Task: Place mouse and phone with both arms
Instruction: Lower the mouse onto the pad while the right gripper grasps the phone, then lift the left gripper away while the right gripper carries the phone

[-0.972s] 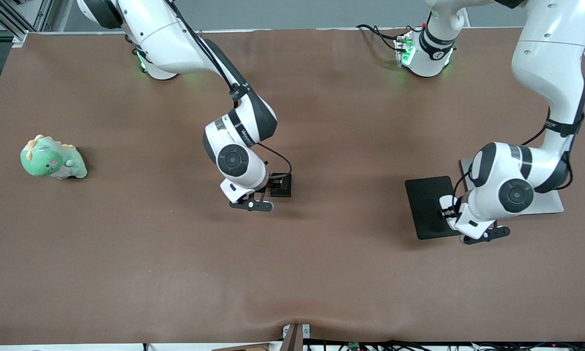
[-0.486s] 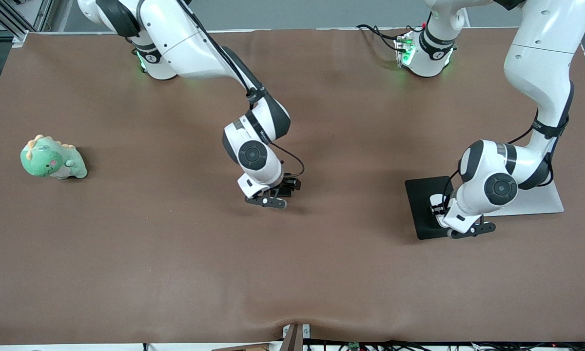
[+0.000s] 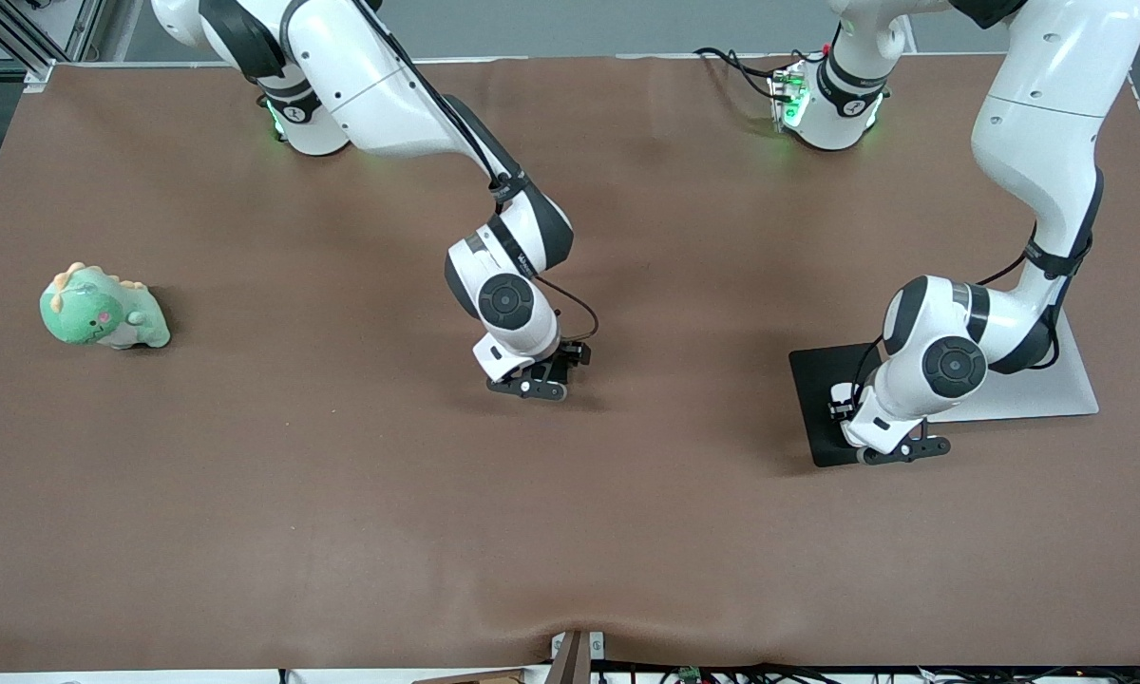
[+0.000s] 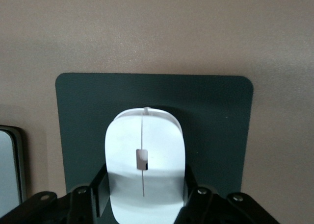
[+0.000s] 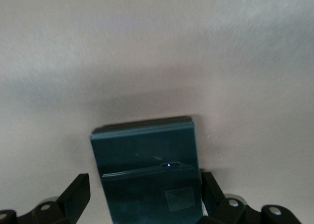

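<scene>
- Since a second ago the right end effector (image 3: 543,378), near the middle of the front view, has shifted toward the left arm's end of the tabletop (image 3: 342,494), and the phone (image 5: 149,170) has stayed put.
- The left end effector (image 3: 860,432), at the right of the front view, has also moved, sliding farther in over the black mouse pad (image 3: 822,404); the green dinosaur toy (image 3: 103,309) at the left edge has stayed put.
- A pale grey board (image 3: 1069,380) lies beside the mouse pad, at the side of the left arm's end of the tabletop; in the left wrist view its edge (image 4: 10,170) shows at the lower left.
- The lower half of the front view is bare brown tabletop, and wide open cloth separates the two arms and the toy.
- The right end effector is open over the phone, not yet gripping it, low over bare tabletop; the phone lies on the cloth.
- The left end effector grips the white mouse (image 4: 143,158) by its sides, finger (image 4: 100,187) against shell, over the middle of the mouse pad (image 4: 216,116); the pad's far rounded corners and side edges are clear round the mouse.
</scene>
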Tool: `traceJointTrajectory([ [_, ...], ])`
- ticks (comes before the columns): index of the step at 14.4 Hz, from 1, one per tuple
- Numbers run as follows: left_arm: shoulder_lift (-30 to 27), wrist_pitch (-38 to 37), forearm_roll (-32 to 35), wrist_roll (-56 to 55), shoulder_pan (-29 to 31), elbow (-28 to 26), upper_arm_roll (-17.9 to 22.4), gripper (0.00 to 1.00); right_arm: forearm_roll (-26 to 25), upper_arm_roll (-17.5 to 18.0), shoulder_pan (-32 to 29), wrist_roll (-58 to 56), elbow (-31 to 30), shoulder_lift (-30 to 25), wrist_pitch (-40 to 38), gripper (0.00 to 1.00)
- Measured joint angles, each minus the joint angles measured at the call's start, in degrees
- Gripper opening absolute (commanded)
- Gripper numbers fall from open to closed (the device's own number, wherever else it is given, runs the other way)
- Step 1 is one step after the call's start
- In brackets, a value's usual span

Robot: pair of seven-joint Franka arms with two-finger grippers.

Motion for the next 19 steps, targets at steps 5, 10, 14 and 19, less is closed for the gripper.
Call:
traceJointTrajectory([
  [5, 0.0, 0.2, 0.3, 0.0, 0.0, 0.0, 0.0, 1.00, -0.3, -0.5, 0.4, 0.0, 0.7, -0.1, -1.3, 0.00],
  [10, -2.7, -1.9, 0.3, 0.0, 0.2, 3.5, -0.8, 1.00, -0.3, -1.2, -1.8, 0.0, 4.3, -0.3, -9.0, 0.00],
  [14, -10.3, -15.4, 0.3, 0.0, 0.3, 11.1, -2.3, 1.00, -0.3, -1.6, -4.8, 0.0, 4.9, -1.8, -12.3, 0.00],
  [19, -20.0, -29.4, -1.2, 0.0, 0.3, 15.9, -3.6, 1.00, -0.3, -2.6, -8.9, -0.1, 4.2, -3.6, -14.7, 0.00],
])
